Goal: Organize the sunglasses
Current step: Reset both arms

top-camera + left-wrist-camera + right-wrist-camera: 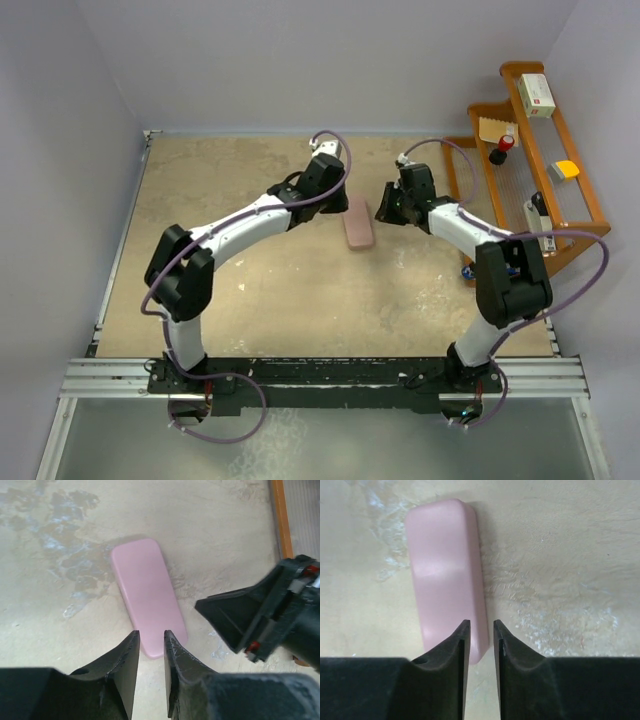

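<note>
The sunglasses are hidden; no red pair shows in any view. A closed pink case (358,230) lies flat on the table between the two arms. My left gripper (338,207) hovers just left of it, and in the left wrist view the left gripper (151,635) is open by a narrow gap with nothing in it, over the near end of the pink case (147,597). My right gripper (386,211) sits just right of the case. In the right wrist view the right gripper (481,625) is also narrowly open and empty, at the edge of the pink case (445,570).
A wooden rack (583,205) stands at the right edge, holding a white box (537,95), a yellow item (566,170) and a red-capped bottle (506,143). A bit of blue (469,271) shows behind the right arm. Walls close in the table on three sides.
</note>
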{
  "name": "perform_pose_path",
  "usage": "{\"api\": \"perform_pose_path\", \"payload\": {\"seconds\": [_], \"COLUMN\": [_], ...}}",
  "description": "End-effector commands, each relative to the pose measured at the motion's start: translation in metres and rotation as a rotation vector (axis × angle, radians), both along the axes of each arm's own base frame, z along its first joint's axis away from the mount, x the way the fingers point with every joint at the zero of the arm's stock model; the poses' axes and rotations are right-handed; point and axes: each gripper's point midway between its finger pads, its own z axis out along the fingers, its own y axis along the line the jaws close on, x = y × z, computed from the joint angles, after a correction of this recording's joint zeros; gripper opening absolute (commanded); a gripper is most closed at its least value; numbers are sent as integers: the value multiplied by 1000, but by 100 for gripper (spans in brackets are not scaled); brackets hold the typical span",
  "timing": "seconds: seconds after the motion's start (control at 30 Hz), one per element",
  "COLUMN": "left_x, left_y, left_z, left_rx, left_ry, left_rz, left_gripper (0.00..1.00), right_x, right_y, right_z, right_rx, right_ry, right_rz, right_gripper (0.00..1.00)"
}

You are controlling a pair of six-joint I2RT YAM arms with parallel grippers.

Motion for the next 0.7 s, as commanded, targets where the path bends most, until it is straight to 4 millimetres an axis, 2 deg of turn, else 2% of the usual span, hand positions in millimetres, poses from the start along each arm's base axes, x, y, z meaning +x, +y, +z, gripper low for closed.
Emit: {"api": "perform_pose_path", "payload": {"seconds": [0.0,0.17,0.27,0.5,0.57,0.6,0.63,0.67], "left_x": [-5,-14,-19,-27,-29,-29,-29,-30], "left_y": [27,49,59,72,75,75,77,80], "left_z": [29,48,59,82,83,83,83,81], "left_rx": [25,34,36,2,-4,-4,0,3], "left_ry": [-86,-141,-168,-213,-213,-213,-212,-206], "left_rz": [52,85,101,127,137,138,145,160], "left_gripper": [24,34,55,76,81,82,89,96], "right_x": [-11,-25,-34,-59,-65,-69,-72,-74], "right_y": [-4,-13,-16,-24,-25,-26,-25,-26], "right_z": [39,72,92,137,146,149,152,153], "right_rx": [-4,-19,-11,8,16,19,24,27], "right_ry": [-69,-112,-147,-233,-255,-261,-270,-272], "right_rz": [1,-12,-19,-29,-27,-23,-19,-18], "right_gripper": [30,36,46,62,71,94,99,99]}}
